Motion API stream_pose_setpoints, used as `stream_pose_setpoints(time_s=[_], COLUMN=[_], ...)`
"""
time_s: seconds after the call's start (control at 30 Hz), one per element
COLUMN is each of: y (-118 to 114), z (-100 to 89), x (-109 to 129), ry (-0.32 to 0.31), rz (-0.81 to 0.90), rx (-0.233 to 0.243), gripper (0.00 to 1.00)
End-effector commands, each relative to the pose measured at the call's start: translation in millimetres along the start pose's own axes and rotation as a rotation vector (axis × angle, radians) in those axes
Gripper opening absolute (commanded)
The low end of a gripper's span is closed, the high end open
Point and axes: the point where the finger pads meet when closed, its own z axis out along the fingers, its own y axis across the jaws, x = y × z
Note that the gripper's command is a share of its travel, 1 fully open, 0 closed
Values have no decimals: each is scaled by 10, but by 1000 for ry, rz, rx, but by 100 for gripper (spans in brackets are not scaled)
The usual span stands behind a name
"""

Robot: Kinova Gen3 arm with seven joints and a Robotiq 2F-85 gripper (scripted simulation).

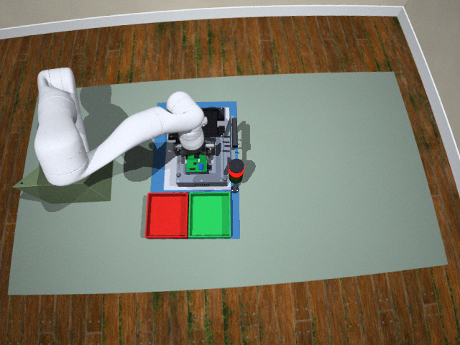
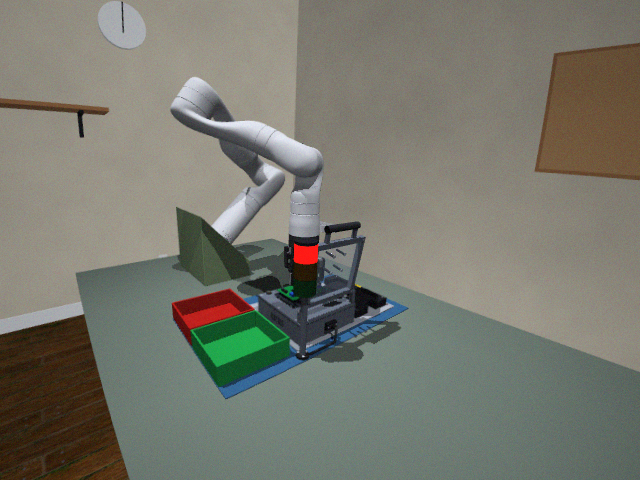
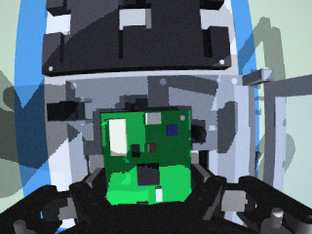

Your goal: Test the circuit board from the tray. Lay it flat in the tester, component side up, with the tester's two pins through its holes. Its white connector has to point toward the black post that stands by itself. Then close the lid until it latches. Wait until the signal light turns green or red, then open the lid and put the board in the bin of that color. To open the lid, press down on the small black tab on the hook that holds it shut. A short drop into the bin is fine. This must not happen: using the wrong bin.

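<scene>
From here I see my arm (image 1: 139,123) (image 2: 281,147) arched high and reaching out, its wrist (image 1: 191,139) (image 2: 304,214) turned straight down. My gripper (image 1: 195,159) (image 2: 287,258) (image 3: 148,176) points downward, fingers spread wide; I can't tell whether they're gripping.

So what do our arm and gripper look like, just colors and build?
The arm is smooth glossy white, with rounded tube-like sections and thin dark seam lines at its joints. The gripper is mostly black, two-sided and linked, with small gray parts. No cables or lettering show on either.
</scene>
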Motion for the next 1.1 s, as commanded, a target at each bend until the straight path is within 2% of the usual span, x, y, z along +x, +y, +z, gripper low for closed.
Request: stream_pose_setpoints(time_s=[0.0, 1.07], y=[6, 6], z=[-11, -85], x=[-4, -4], ry=[-1, -1], rz=[0, 0], rx=[-2, -2], gripper=[77, 77])
